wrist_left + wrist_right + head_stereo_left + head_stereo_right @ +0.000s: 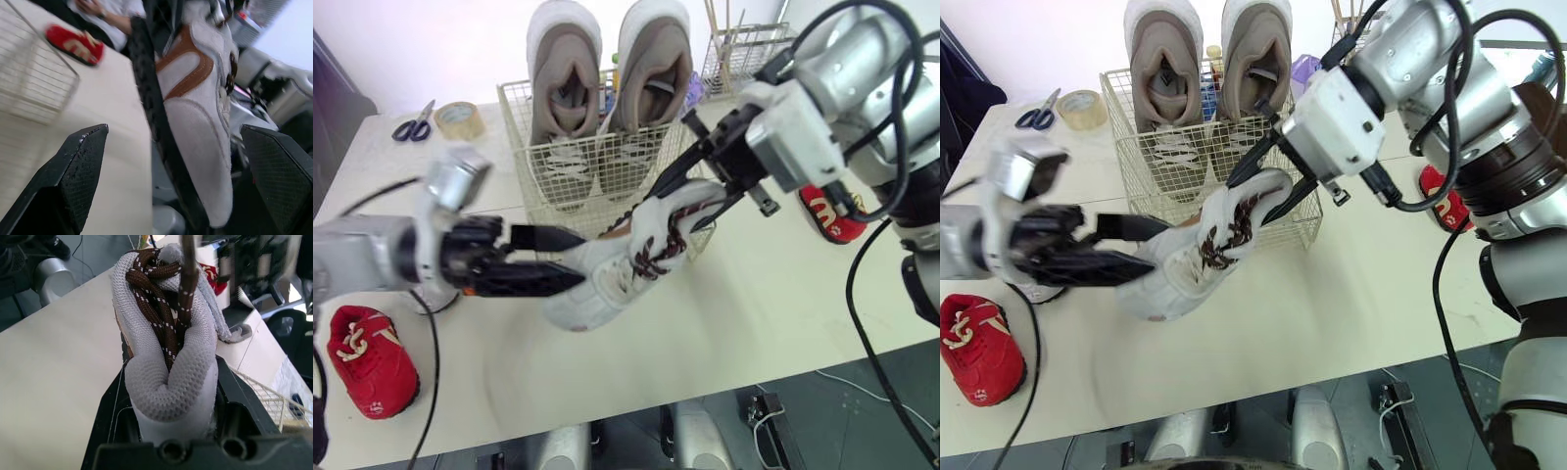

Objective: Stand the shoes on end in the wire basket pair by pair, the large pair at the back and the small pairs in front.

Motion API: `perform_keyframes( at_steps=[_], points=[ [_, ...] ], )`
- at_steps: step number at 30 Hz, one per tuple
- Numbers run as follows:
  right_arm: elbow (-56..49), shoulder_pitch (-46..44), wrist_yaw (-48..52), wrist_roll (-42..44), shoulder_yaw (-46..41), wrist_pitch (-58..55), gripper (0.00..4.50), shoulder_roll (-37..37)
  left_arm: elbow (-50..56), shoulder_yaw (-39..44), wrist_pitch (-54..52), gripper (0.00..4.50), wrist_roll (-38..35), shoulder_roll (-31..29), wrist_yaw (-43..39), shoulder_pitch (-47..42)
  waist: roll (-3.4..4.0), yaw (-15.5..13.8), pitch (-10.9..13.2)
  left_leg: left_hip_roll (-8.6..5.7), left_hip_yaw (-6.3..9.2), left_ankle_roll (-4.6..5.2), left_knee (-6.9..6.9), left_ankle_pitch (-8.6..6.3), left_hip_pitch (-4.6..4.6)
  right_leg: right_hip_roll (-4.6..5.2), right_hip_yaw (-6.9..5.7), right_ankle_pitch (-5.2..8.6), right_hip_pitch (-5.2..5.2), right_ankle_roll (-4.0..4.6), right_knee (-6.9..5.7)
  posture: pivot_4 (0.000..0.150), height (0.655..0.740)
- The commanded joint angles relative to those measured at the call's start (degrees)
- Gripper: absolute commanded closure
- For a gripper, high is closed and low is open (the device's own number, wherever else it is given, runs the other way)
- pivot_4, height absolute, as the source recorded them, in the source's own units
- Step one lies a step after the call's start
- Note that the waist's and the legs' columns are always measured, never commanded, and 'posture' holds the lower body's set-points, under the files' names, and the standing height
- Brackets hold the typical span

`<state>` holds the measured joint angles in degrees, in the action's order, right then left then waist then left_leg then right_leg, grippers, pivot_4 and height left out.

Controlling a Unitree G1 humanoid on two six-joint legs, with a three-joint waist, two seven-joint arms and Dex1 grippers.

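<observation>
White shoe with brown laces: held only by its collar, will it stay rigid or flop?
Probably soft on top: the mesh collar bulges where the right gripper pinches it, so the white shoe may sag. Its black sole looks stiffer. The loose brown laces could snag the wire basket.

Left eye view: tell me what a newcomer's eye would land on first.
A white sneaker with brown laces is held tilted just in front of the cream wire basket. Its upper end is clamped in the right gripper and its toe sits between the open fingers of the left gripper. Behind it, a large grey-beige pair of shoes stands on end in the basket, and a small red shoe lies at the table's near left corner.
</observation>
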<state>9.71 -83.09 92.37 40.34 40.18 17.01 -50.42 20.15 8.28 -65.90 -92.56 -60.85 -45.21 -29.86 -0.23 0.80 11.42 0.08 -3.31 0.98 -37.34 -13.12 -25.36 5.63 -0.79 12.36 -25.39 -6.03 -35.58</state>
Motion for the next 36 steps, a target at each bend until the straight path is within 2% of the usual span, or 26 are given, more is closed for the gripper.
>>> perform_keyframes(
  at_steps=[1, 5, 6, 8, 13, 15, 17, 20, 21, 24, 28, 31, 36],
  points=[
    [-0.95, -1.73, 0.13, 0.59, -1.74, 0.37, 3.17, 0.04, -0.55, -3.35, -1.49, 0.0, 5.27, 0.71, -3.71, -2.83, -0.03, -0.02, 0.01, 0.0, 0.01, 0.0, -0.02, 0.0, 0.0, -0.01, 0.0, 0.0, 0.0, -0.01, -0.02, 0.15, 0.74],
    [-1.56, -1.56, 0.13, 0.42, -2.72, -0.79, 3.17, 0.56, -1.11, -5.27, -3.57, 0.0, 5.98, 2.5, -6.58, -5.64, -0.03, 0.0, 0.01, -0.01, 0.03, 0.0, -0.08, 0.0, 0.0, -0.05, 0.0, -0.01, 0.0, -0.02, -0.08, 0.15, 0.74],
    [-1.79, -1.47, 0.13, 0.48, -2.9, -1.13, 3.18, 0.57, -1.2, -5.58, -3.82, 0.25, 6.62, 2.82, -7.07, -6.01, -0.03, -0.01, 0.01, -0.01, 0.03, 0.0, -0.1, 0.0, 0.0, -0.05, 0.0, 0.0, 0.0, -0.02, -0.11, 0.15, 0.74],
    [-2.46, -1.12, 0.13, 0.75, -3.45, -2.24, 3.19, 0.51, -1.81, -5.88, -4.32, 0.88, 7.63, 3.46, -8.59, -6.57, -0.03, 0.0, 0.01, 0.0, 0.05, 0.0, -0.16, 0.0, 0.0, -0.05, 0.0, 0.0, 0.0, -0.04, -0.21, 0.15, 0.74],
    [-2.73, 0.57, 0.13, 1.18, -7.74, -5.74, 3.19, 2.07, -1.48, -5.11, -4.12, 3.33, 10.21, 4.92, -10.07, -6.58, -0.03, -0.04, 0.01, 0.01, 0.13, 0.01, -0.47, 0.0, 0.0, -0.05, -0.01, 0.04, 0.04, -0.09, -0.45, 0.15, 0.74],
    [-3.06, 2.44, 0.13, 0.78, -10.68, -8.72, 3.19, 2.26, -0.14, -3.39, -3.21, 3.97, 10.16, 5.7, -9.54, -4.86, -0.03, -0.03, 0.01, 0.03, 0.14, 0.02, -0.57, -0.01, 0.0, -0.06, -0.01, 0.05, 0.09, -0.08, -0.48, 0.15, 0.74],
    [-3.67, 5.02, -0.65, 0.32, -13.84, -12.82, 3.19, 1.46, 1.54, -0.87, -2.32, 3.97, 8.72, 6.62, -7.74, -2.19, -0.04, -0.06, 0.01, 0.09, 0.15, 0.04, -0.63, -0.02, 0.0, -0.05, -0.01, 0.05, 0.14, -0.07, -0.48, 0.15, 0.74],
    [-3.69, 9.65, -5.47, -2.32, -18.5, -21.37, 2.12, -1.17, 4.37, 4.09, 0.34, 4.04, 4.16, 8.9, -0.81, 3.39, -0.05, -0.24, 0.0, 0.11, 0.18, 0.05, -0.69, -0.03, -0.01, -0.03, 0.0, 0.05, 0.17, -0.06, -0.49, 0.15, 0.74],
    [-2.17, 11.37, -9.07, -2.73, -20.71, -24.69, 1.51, -1.72, 5.59, 6.05, 1.95, 4.04, 2.54, 9.9, 2.11, 5.46, -0.07, -0.31, -0.01, 0.12, 0.2, 0.05, -0.71, -0.03, -0.01, 0.0, 0.0, 0.05, 0.18, -0.05, -0.48, 0.15, 0.74],
    [0.75, 16.86, -19.21, -1.16, -28.22, -34.78, 0.08, -2.21, 9.0, 10.6, 6.71, 4.04, -1.5, 12.38, 9.25, 10.35, -0.24, -0.4, -0.11, 0.08, 0.24, 0.03, -0.71, -0.05, -0.01, 0.25, -0.07, 0.15, 0.19, 0.19, -0.47, 0.15, 0.74],
    [-4.53, 27.95, -31.73, 16.92, -42.43, -56.51, 0.03, -0.24, 10.94, 13.35, 13.75, 4.04, -5.97, 16.55, 18.6, 12.76, -0.28, -0.41, -0.13, 0.01, 0.31, 0.01, -0.65, -0.05, -0.01, 0.49, -0.04, 0.1, 0.22, 0.28, -0.41, 0.15, 0.74],
    [-10.84, 34.06, -42.31, 35.06, -48.35, -68.36, 0.03, 6.24, 11.02, 11.54, 16.3, 4.04, -5.17, 18.85, 20.88, 11.57, -0.25, 0.08, -0.15, 0.0, 0.31, 0.01, -0.59, -0.05, 0.01, 0.5, -0.03, 0.1, 0.21, 0.28, -0.42, 0.15, 0.74],
    [-16.49, 39.49, -51.78, 43.06, -49.79, -74.03, 0.03, 13.33, 9.23, 8.04, 17.79, 4.04, -1.93, 21.47, 20.91, 8.83, -0.25, -0.25, -0.15, 0.07, 0.28, 0.04, -0.59, -0.04, 0.02, 0.15, -0.11, 0.09, 0.24, 0.26, -0.44, 0.15, 0.74]
  ],
)
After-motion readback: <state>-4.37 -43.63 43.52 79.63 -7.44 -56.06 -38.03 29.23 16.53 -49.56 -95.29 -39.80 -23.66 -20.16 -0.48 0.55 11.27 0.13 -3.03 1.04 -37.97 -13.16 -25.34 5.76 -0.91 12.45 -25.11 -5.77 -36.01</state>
